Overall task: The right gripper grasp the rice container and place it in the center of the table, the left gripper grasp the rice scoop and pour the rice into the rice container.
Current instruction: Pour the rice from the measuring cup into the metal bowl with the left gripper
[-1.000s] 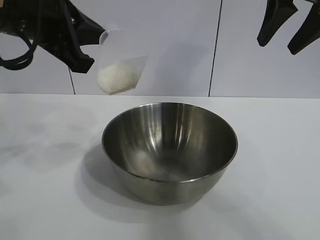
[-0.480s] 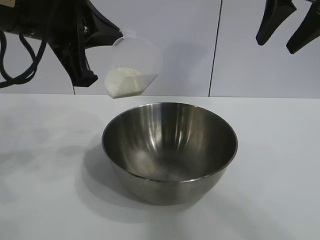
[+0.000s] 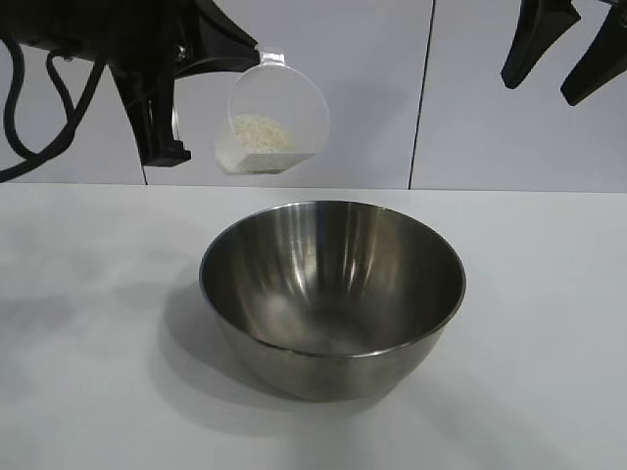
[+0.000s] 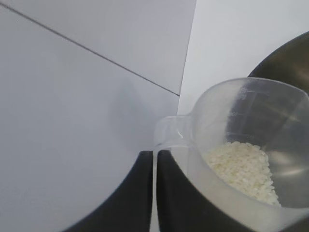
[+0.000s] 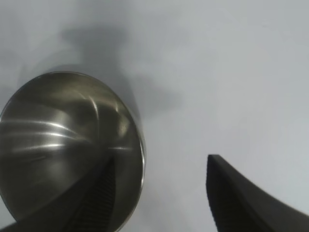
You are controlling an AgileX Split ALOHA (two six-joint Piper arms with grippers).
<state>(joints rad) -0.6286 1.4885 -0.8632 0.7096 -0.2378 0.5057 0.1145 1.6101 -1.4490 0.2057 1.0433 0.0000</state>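
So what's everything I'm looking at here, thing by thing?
bowl: one, shiny steel, middle of the table, nothing visible inside.
scoop: one, clear plastic, held in the air above and behind the bowl's left rim, tipped on its side.
rice: one small heap, white, inside the scoop.
table: one, white, under the bowl.
wall: pale panels with dark seams, behind the table.
left end effector: one, black, upper left, shut on the scoop's handle.
right end effector: one, black, upper right, open and holding nothing, hanging above the table.
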